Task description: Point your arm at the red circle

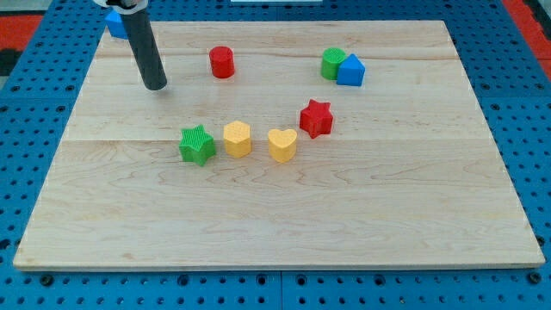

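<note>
My tip [156, 86] rests on the bench [275, 224] near its top-left corner, to the view's left of the red circle [221, 62] and clearly apart from it; the arm carries no claw, only the dark rod. A blue block [114, 23] sits at the top-left corner behind the rod; a green block [332, 62] touches a blue block [351, 71] toward the top-right. Mid-bench run a green star [197, 144], a yellow hexagon [237, 139], a yellow heart [281, 145] and a red star [316, 118].

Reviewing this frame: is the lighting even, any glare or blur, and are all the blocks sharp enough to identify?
Camera view: soft, even light, only faint shadows under the blocks, no glare on the wooden board. Focus is sharp; the red circle and my tip, to its left, read clearly. The blue block at the top left is partly hidden by the rod.
</note>
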Robot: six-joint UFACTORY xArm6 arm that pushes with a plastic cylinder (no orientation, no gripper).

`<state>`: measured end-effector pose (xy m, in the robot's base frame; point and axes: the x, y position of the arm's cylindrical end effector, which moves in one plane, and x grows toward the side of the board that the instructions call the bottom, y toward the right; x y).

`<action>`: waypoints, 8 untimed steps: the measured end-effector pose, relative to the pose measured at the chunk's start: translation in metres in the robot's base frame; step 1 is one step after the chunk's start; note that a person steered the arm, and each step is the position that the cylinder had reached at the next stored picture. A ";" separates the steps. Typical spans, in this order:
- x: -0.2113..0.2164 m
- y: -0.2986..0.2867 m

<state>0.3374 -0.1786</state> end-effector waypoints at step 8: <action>0.022 0.119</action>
